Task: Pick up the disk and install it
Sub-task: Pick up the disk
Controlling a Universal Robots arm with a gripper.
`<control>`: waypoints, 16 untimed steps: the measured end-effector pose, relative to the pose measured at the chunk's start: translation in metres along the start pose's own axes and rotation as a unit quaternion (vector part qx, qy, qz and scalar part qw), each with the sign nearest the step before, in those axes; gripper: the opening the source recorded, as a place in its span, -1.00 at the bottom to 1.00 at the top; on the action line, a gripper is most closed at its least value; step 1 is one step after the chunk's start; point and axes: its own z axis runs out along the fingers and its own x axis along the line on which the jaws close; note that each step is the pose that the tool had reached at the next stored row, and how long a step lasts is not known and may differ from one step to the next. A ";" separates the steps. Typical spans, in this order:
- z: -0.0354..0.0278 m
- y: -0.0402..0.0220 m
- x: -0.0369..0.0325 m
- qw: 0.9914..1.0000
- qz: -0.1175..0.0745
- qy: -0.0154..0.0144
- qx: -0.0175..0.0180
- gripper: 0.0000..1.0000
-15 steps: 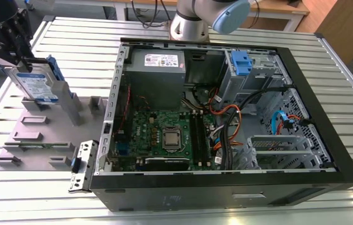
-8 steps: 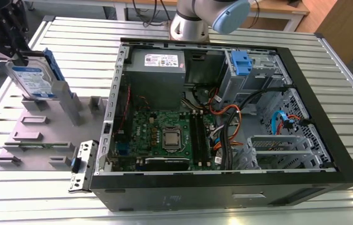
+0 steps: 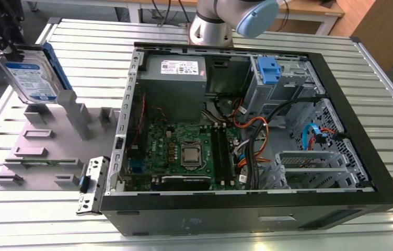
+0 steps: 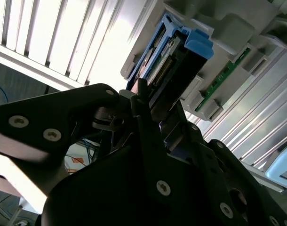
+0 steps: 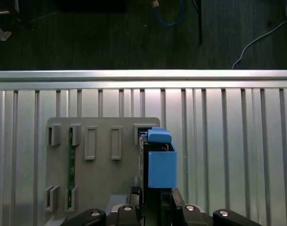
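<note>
The disk (image 3: 33, 73), a silver drive with a blue-and-white label in a blue carrier, stands upright at the exterior view's left, over the grey fixture plate (image 3: 22, 157). My gripper (image 3: 10, 52) comes in from the upper left and is shut on the disk's top edge. Whether the disk's lower edge still touches the fixture I cannot tell. In the first wrist view the disk (image 5: 160, 165) appears edge-on, with the gripper (image 5: 155, 202) clamped on it above the fixture plate (image 5: 101, 179). The second wrist view shows the black fingers (image 4: 148, 117) pressed on the disk (image 4: 174, 61).
An open computer case (image 3: 363, 157) lies on the slatted metal table (image 3: 392, 104) at the exterior view's right, holding a grey power supply (image 3: 175, 73), a motherboard (image 3: 182, 151), cables and a blue bracket (image 3: 268, 70) in the drive bay. A green memory stick (image 3: 43, 162) sits in the fixture.
</note>
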 end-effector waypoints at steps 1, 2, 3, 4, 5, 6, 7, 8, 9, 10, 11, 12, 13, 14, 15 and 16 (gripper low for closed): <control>-0.0031 0.0001 -0.0002 1.000 0.000 0.000 0.000 -0.31; -0.0064 0.0003 -0.0003 1.000 0.000 0.000 0.000 -0.31; -0.0102 0.0004 -0.0005 1.000 0.000 0.000 0.000 -0.31; -0.0138 0.0005 -0.0007 1.000 0.000 0.000 0.000 -0.31; -0.0174 0.0007 -0.0008 1.000 0.000 0.000 0.000 -0.31; -0.0210 0.0009 -0.0010 1.000 0.000 0.000 0.000 -0.31; -0.0246 0.0010 -0.0011 1.000 0.000 0.000 0.000 -0.31; -0.0282 0.0012 -0.0013 1.000 0.000 0.000 0.000 -0.31; -0.0319 0.0013 -0.0015 1.000 0.000 0.000 0.000 -0.31; -0.0356 0.0015 -0.0017 1.000 0.000 0.000 0.000 -0.31; -0.0387 0.0017 -0.0018 1.000 0.000 0.000 0.000 -0.31; -0.0415 0.0018 -0.0020 1.000 0.000 0.000 0.000 -0.31; -0.0440 0.0019 -0.0021 1.000 0.000 0.000 0.000 -0.31; -0.0460 0.0019 -0.0022 1.000 0.000 0.000 0.000 -0.31; -0.0468 0.0020 -0.0022 1.000 0.000 0.000 0.000 -0.31; -0.0468 0.0020 -0.0022 1.000 0.000 0.000 0.000 -0.31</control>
